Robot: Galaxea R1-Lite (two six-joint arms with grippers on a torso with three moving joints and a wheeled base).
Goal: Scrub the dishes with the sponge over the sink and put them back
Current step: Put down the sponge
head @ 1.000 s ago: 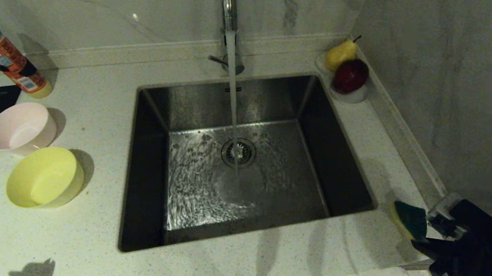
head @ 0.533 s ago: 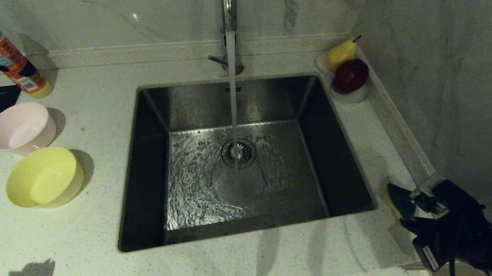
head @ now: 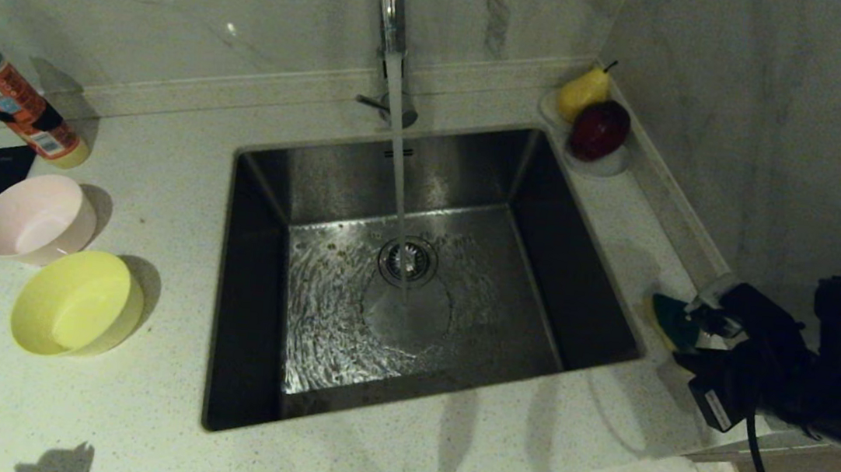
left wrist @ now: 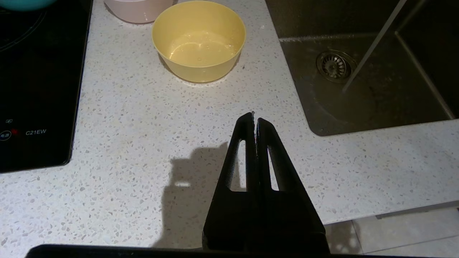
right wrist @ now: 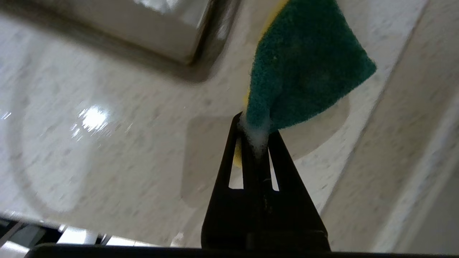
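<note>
My right gripper (right wrist: 255,134) pinches the sponge (right wrist: 304,71) beside the sink (head: 251,288); left gripper (left wrist: 255,120) rests closed. Next I need to set the sponge down on the counter and let it go.

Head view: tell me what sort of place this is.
Most likely a home kitchen: a steel sink under a running faucet, an induction hob set in the counter, and plastic bowls beside it.
</note>
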